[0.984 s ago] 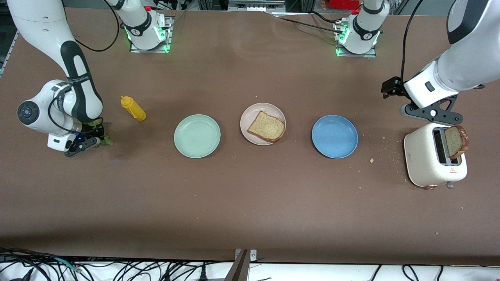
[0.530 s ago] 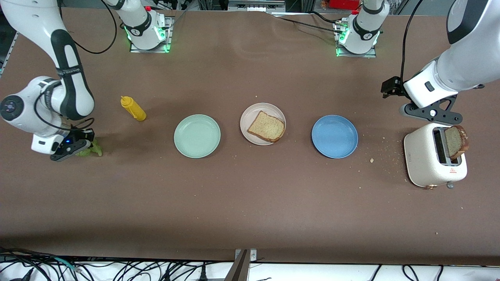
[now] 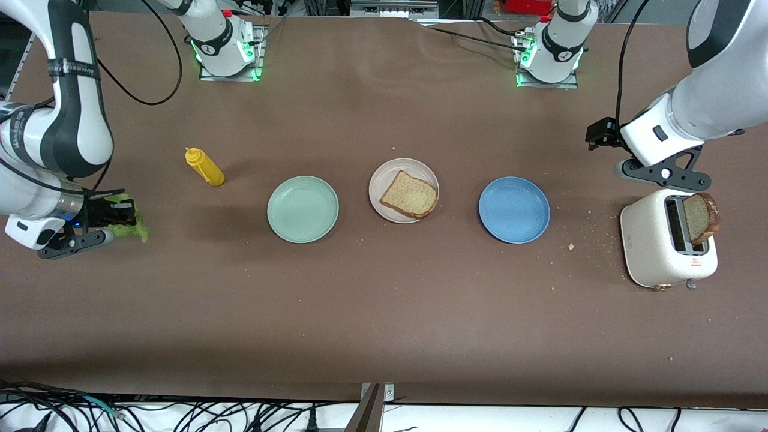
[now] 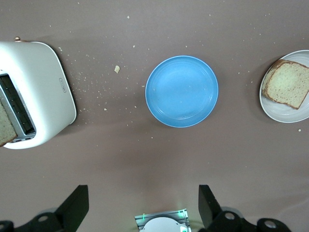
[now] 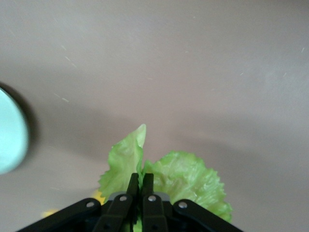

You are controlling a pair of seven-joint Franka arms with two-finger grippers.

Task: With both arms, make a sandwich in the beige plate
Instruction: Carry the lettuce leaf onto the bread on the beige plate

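The beige plate [image 3: 387,174] lies mid-table with one bread slice [image 3: 409,194] on it. A second slice [image 3: 699,217] stands in a slot of the white toaster [image 3: 654,240] at the left arm's end. My left gripper [image 3: 663,174] hangs open over the table beside the toaster, with nothing between its fingers. My right gripper [image 3: 114,219] is shut on the ruffled green lettuce leaf [image 3: 133,221], held above the table at the right arm's end. In the right wrist view the gripper [image 5: 140,181] pinches the lettuce [image 5: 188,174] at its edge.
A mint-green plate [image 3: 303,209] and a blue plate [image 3: 514,209] flank the beige plate. A yellow squeeze bottle [image 3: 205,167] lies between the lettuce and the mint-green plate. Crumbs are scattered near the toaster.
My right gripper finished closing on the lettuce and has lifted it off the table, drifting toward the right arm's end. The left arm has not moved.
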